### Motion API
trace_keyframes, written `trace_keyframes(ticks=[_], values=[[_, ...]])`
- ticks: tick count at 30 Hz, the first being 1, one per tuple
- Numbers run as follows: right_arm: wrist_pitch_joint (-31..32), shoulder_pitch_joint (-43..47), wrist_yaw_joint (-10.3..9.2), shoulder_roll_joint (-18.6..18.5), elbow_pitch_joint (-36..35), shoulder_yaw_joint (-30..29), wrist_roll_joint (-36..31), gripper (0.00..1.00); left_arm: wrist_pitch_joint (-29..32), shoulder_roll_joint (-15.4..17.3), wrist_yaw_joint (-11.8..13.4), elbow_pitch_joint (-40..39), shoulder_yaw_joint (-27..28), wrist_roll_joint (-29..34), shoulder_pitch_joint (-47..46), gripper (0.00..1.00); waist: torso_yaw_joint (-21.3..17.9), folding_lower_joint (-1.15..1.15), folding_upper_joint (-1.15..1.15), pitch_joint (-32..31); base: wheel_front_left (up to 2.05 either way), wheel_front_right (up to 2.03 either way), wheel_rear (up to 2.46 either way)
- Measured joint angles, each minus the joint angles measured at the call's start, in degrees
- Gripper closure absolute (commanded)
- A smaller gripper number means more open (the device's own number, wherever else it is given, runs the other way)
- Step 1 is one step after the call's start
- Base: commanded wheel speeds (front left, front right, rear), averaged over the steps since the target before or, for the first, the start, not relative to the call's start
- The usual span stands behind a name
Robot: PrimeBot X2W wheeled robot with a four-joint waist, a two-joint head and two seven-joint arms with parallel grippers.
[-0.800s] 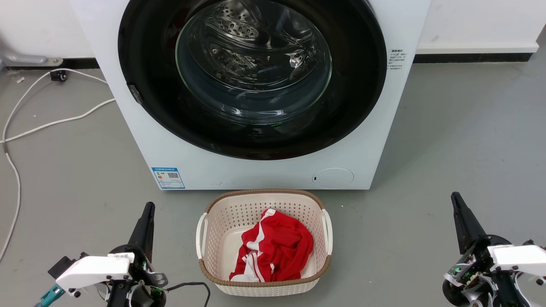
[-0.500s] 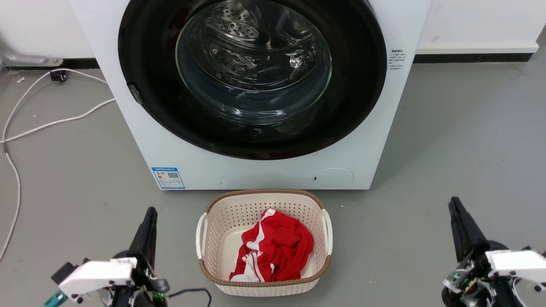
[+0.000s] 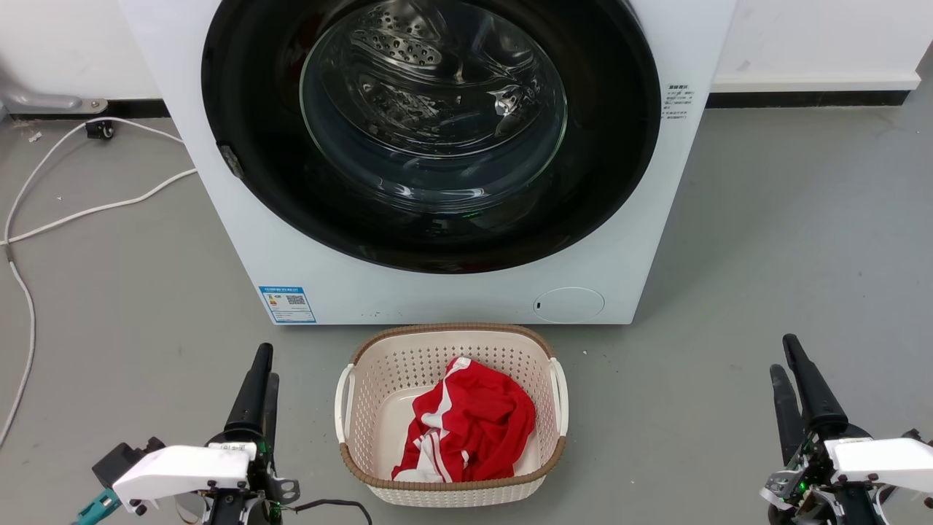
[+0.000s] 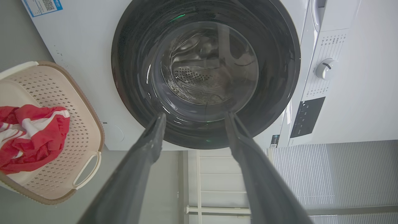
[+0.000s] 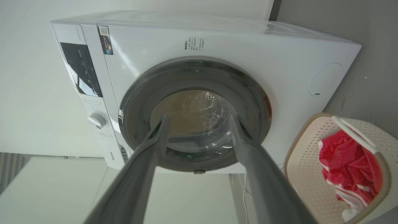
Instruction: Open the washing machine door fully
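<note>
The washing machine door [image 3: 248,87] is a glossy black round with a bulging glass window, lying flat against the white machine [image 3: 219,219]. A small grey tab [image 3: 232,162] sits on its left rim. The door also shows in the left wrist view [image 4: 130,62] and the right wrist view [image 5: 248,93]. My left gripper [image 3: 267,363] is low at the left, open and empty, well short of the machine; its fingers [image 4: 149,140] frame the door. My right gripper [image 3: 783,354] is low at the right, open and empty, with its fingers [image 5: 155,137] spread before the door.
A cream perforated basket [image 3: 379,350] holding a red and white garment [image 3: 474,423] stands on the grey floor right in front of the machine, between my grippers. White cables [image 3: 87,211] trail over the floor at the left. A wall with a dark baseboard [image 3: 802,98] runs behind.
Both grippers have shifted slightly and opened, so two fingers of each now show in the head view. The door and basket have not moved.
</note>
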Motion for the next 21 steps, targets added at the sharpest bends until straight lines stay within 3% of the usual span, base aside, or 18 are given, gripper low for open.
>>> trace_keyframes(ticks=[9, 21], values=[[-2.3, 0.5, 0.0, -0.5, -3.1, -0.1, -13.1, 0.0, -2.2, 0.0, 0.9, -3.3, -1.6, 10.7, -0.4, 0.0, -0.1, 0.0, 0.0, 0.1, 0.0, 0.0, 0.0], [-5.0, 1.3, 0.0, -0.6, -7.3, 1.3, -30.0, 0.0, -4.8, 0.0, 4.7, -5.4, -5.8, 25.4, -0.9, 0.0, -0.4, 0.0, 0.0, 0.2, 0.0, 0.0, 0.0]])
